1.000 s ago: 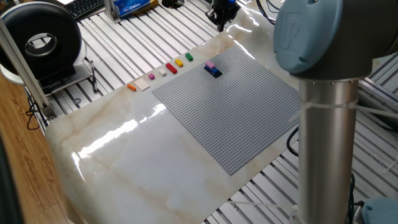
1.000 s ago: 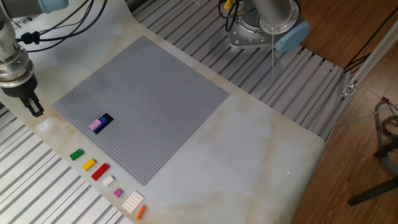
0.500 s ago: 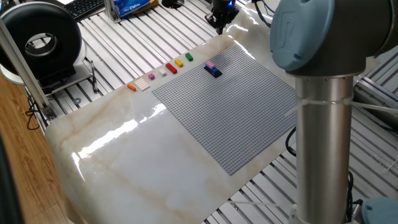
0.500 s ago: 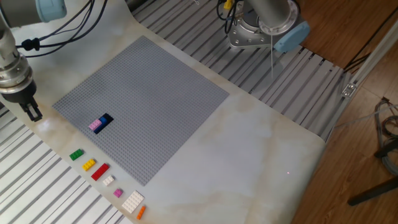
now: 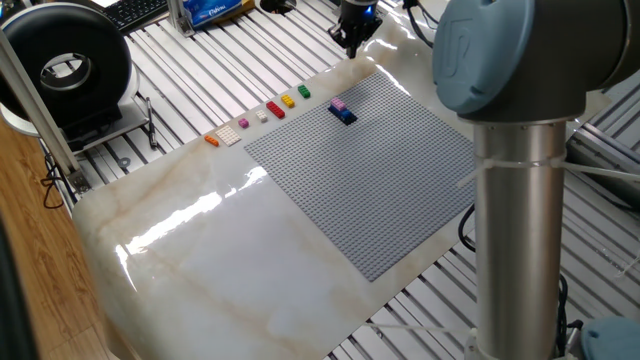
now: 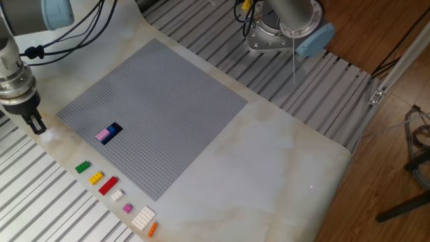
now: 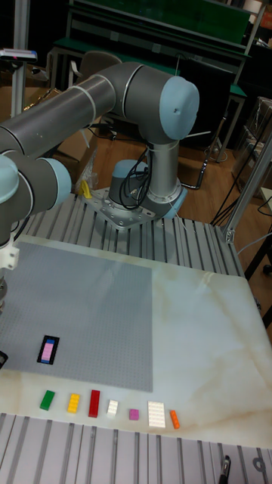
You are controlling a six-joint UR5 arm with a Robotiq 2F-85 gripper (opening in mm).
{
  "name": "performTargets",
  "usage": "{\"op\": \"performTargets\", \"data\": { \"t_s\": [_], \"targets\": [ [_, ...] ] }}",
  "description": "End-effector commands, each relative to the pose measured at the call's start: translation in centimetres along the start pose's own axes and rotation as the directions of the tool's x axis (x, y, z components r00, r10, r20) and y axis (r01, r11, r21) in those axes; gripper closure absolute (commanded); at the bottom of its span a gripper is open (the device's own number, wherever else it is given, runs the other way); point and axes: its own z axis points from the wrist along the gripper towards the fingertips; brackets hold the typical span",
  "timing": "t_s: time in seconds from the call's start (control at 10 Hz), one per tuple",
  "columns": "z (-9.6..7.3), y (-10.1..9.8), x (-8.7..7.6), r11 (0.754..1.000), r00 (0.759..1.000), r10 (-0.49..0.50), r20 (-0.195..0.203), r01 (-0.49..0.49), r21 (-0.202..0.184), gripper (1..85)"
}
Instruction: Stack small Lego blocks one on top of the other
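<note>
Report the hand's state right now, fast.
Hand: holding nothing, off the baseplate's corner, away from the Lego blocks; shut.

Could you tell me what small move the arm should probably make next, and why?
Probably swing the tool back over the grey baseplate towards the small Lego blocks. It hangs off the baseplate's corner, apart from every brick, with nothing visible between its fingers. The pink, blue and black blocks sit together on the baseplate; they are already stacked.
</note>
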Motion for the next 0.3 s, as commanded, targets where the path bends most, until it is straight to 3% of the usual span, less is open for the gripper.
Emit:
{"op": "performTargets", "data": {
  "t_s": [0.0, 0.2],
  "targets": [
    [0.17, 0.12, -0.14, 1.0, 1.0, 0.007, 0.006, -0.007, -0.011, 84.7],
    [0.18, 0.1, -0.13, 1.0, 1.0, 0.004, 0.006, -0.004, -0.011, 84.7]
  ]
}}
